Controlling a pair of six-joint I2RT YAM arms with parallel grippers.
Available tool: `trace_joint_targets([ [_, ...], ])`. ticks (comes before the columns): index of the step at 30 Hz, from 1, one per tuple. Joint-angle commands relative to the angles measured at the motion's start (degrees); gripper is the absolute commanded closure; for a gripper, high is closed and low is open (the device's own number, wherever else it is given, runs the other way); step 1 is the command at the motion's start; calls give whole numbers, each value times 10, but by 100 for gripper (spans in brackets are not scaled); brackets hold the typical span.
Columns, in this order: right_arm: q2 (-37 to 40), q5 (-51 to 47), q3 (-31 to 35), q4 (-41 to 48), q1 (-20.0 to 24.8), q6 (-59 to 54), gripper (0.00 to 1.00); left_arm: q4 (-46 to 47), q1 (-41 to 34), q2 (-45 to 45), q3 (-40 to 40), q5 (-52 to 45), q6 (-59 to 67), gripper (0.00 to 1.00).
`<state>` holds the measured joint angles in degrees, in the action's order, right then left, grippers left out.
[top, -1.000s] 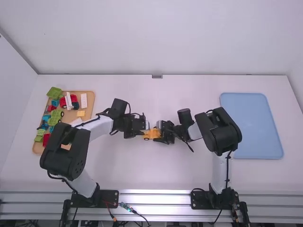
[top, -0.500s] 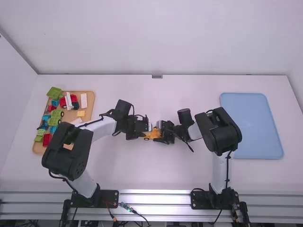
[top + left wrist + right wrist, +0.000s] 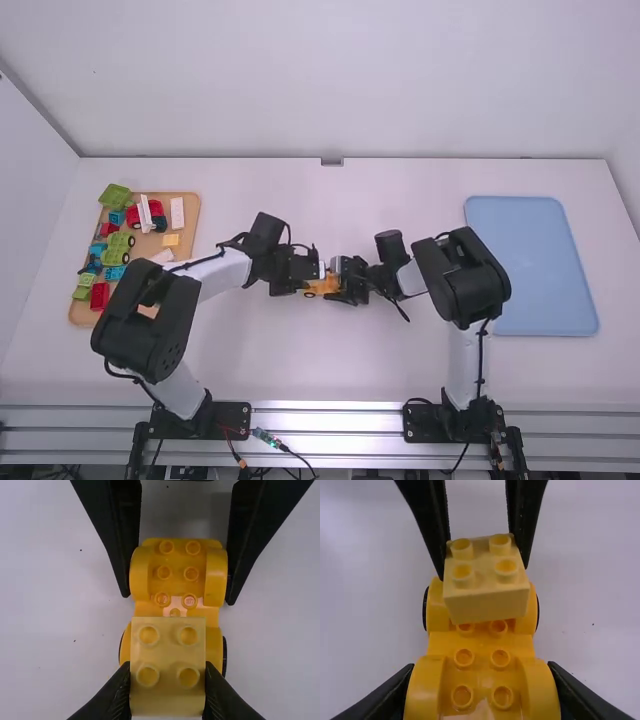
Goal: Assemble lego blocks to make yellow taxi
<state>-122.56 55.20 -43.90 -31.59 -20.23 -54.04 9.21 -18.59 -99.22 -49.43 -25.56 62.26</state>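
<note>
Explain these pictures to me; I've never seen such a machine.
Two robot arms, the left arm and the right arm, meet over a white table. The high picture looks down from behind them; the other two come from cameras on their wrists. The left tool holds a pale yellow block over a wheeled yellow base, which the right tool grips. A brown tray of toy parts lies left, a blue tray right.

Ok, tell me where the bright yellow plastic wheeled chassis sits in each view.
High view: the bright yellow plastic wheeled chassis is near the centre.
Left wrist view: middle, partly hidden by the pale yellow square block.
Right wrist view: middle down to the bottom edge.
Shared landmark: the black left claw.
</note>
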Motion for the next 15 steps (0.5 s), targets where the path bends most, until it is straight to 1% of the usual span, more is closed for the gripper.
trace_joint_targets([
  [1, -8, -27, 19, 8, 0, -29, 49, 4, -1, -3, 2, -3, -14, 99],
  [7, -8, -27, 24, 6, 0, -22, 48, 16, -1, -3, 2, -7, -12, 99],
  [15, -8, -29, 22, 6, 0, -15, 46, 28, -1, -3, 2, -21, -12, 99],
])
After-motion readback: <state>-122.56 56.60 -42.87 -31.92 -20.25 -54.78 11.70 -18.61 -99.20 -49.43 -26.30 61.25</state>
